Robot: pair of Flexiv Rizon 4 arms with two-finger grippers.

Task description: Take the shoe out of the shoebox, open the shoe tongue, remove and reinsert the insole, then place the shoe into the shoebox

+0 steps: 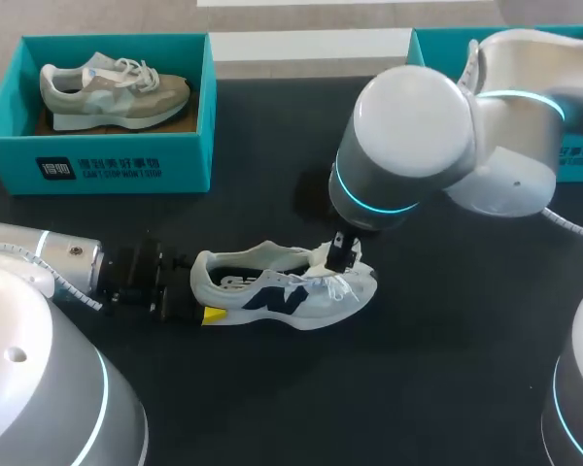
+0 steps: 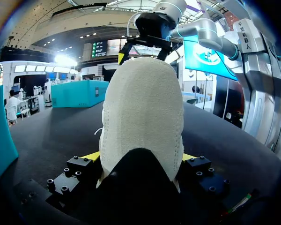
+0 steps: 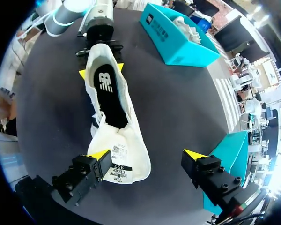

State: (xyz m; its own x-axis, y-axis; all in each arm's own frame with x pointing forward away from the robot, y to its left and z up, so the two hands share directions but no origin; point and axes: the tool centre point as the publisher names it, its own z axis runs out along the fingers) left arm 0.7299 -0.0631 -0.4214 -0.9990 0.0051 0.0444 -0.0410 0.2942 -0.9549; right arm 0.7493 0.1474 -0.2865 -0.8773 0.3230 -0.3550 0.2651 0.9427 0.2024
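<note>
A white shoe (image 1: 282, 288) with a navy side mark lies on its sole in the middle of the black table. My left gripper (image 1: 202, 289) is shut on its heel; in the left wrist view the heel (image 2: 143, 117) fills the gap between both yellow tips. My right gripper (image 1: 342, 254) hangs over the front of the shoe. In the right wrist view it (image 3: 147, 158) stands wide open, the raised tongue (image 3: 124, 161) resting against one finger only. The black insole (image 3: 107, 91) lies inside the shoe.
A teal shoebox (image 1: 97, 165) at the back left holds a beige shoe (image 1: 112, 92). A second teal box (image 1: 575, 160) stands at the back right, partly hidden by my right arm. Bare table lies in front of the shoe.
</note>
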